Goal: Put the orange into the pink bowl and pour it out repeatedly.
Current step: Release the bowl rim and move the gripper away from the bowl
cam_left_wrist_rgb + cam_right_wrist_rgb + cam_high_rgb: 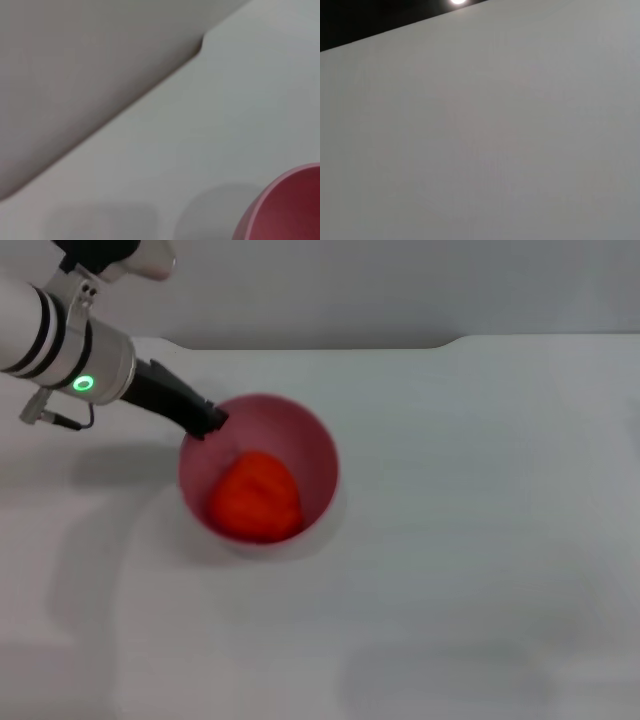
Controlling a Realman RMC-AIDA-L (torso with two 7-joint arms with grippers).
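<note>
Pink bowl (259, 476) is held upright in the air above the white table (480, 540), left of the table's centre. Orange (255, 497) lies inside it, resting against the wall at about 6 o'clock of the bowl.

Left gripper (205, 422) is at the rim at about 10 o'clock of the bowl, black fingers reaching in from the upper left. Fingers look pinched on the rim, one inside and one outside, though the exact contact is hard to make out; judged as clamped on the bowl. Left wrist view shows only a slice of pink rim (285, 210) and bare table.

Right gripper not seen in any view; its wrist camera shows only a plain pale surface and a lamp at the top edge.

Step in hand, as judged: bowl loaded, setting it down and letting go comes next.

Notes for doing the pour well:
- Confirm a firm pinch on the rim before lifting; glossy plastic may slip.
- Lift just clear of the table, then tip away from the grip point, toward 4 o'clock, so the fruit rolls out over the far lip.
- Tip slowly; a round fruit may run far across the table.
- Keep the pour low to limit bounce.
</note>
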